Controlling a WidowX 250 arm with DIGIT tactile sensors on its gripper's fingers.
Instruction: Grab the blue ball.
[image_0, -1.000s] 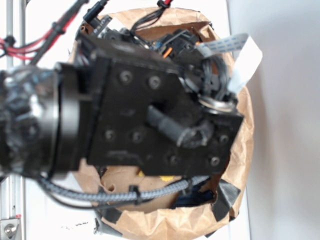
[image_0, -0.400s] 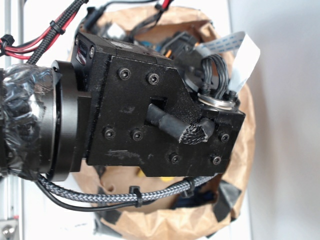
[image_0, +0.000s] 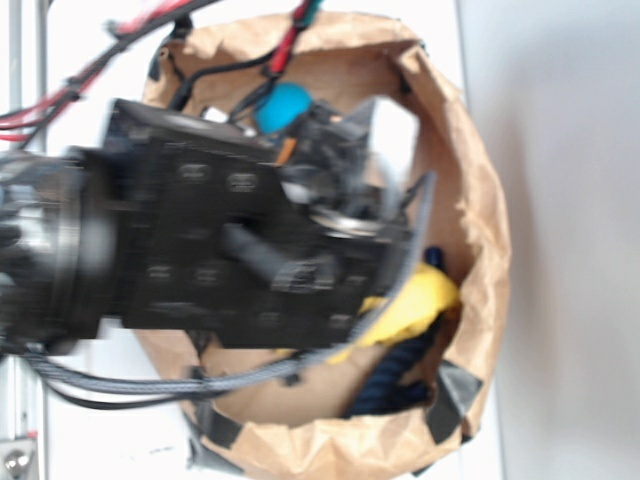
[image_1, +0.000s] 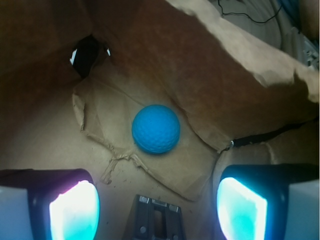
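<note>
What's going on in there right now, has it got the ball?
Gripper open, empty. Blue ball loose on brown paper, ahead between the fingers. Nothing in the way.

Wrist view: open brown-paper floor lies between the spread gripper (image_1: 157, 210) and the blue ball (image_1: 156, 128), nothing between. Paper bowl walls (image_1: 240, 60) rise close behind and right of the ball; torn paper flap (image_1: 95, 135) at left.

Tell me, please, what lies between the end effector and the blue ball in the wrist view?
Only bare, torn brown paper: the wrist view shows nothing else between the open end effector and the blue ball, which sits apart from both fingers.
</note>
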